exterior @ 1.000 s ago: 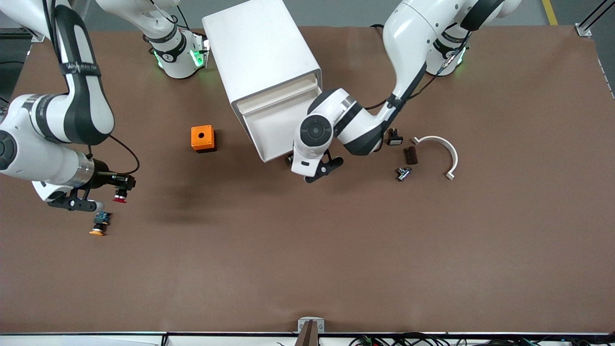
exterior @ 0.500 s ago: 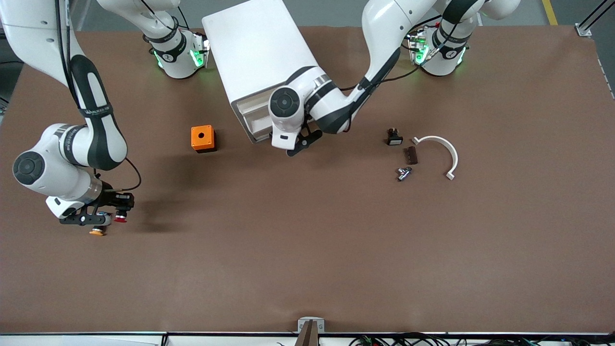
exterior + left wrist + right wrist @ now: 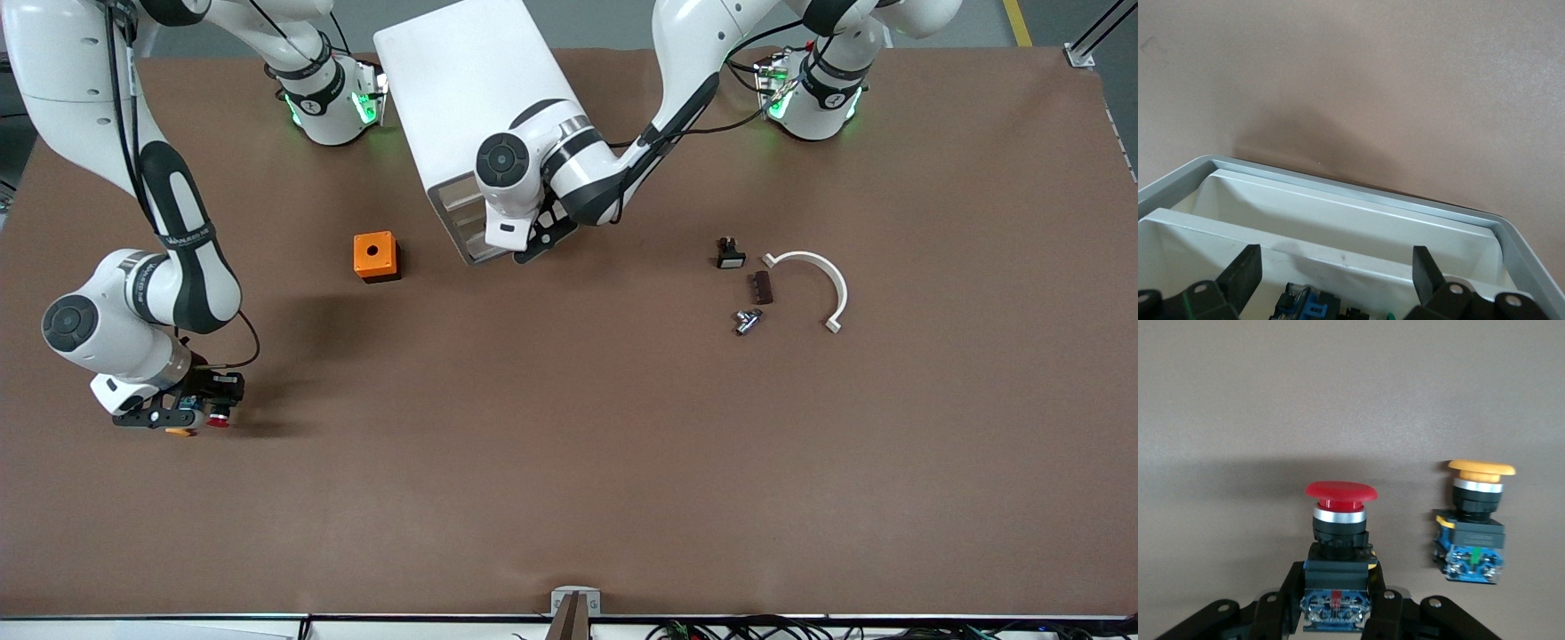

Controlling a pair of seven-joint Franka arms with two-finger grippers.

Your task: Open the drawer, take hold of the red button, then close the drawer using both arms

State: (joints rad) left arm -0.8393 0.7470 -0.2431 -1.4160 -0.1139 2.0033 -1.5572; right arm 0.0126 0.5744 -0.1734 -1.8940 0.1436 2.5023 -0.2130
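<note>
The white cabinet (image 3: pixel 480 107) stands near the robots' bases. Its lowest drawer (image 3: pixel 471 251) is pushed almost fully in. My left gripper (image 3: pixel 532 247) is open against the drawer's front edge. In the left wrist view its two black fingers (image 3: pixel 1243 275) stand wide apart over the white drawer (image 3: pixel 1338 220), with blue-and-black parts (image 3: pixel 1305 308) showing inside. My right gripper (image 3: pixel 206 411) is low over the table toward the right arm's end. It is shut on the black-and-blue body of the red-capped button (image 3: pixel 1340 495), which also shows in the front view (image 3: pixel 217 421).
An orange-yellow capped button (image 3: pixel 1478 520) lies on the table right beside the held one. An orange cube (image 3: pixel 375 256) sits near the cabinet. Toward the left arm's end lie a black button (image 3: pixel 730 254), a brown block (image 3: pixel 760 287), a small metal part (image 3: pixel 747 320) and a white curved piece (image 3: pixel 813 271).
The left gripper has pushed the drawer back into the cabinet, from well out to nearly in. The right gripper has come down with the red button, beside the orange-yellow one.
</note>
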